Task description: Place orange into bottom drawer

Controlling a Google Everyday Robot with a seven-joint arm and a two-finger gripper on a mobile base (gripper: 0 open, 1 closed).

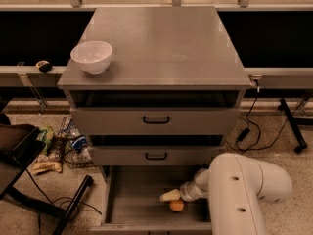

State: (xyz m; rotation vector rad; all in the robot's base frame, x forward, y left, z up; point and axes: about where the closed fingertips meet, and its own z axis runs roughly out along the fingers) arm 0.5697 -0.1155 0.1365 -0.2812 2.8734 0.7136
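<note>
The orange (176, 205) sits low inside the open bottom drawer (132, 199), right of the middle of its grey floor. My gripper (171, 196) reaches into the drawer from the right, at the end of my white arm (244, 190). It is right at the orange's top, and I cannot tell whether it touches the fruit. The arm hides the drawer's right part.
The grey cabinet (161, 48) has two upper drawers with black handles (156, 120), both slightly ajar. A white bowl (91, 57) stands on the cabinet top at the left. A black chair base and snack bags (49, 151) lie on the floor at the left. Cables (249, 131) run at the right.
</note>
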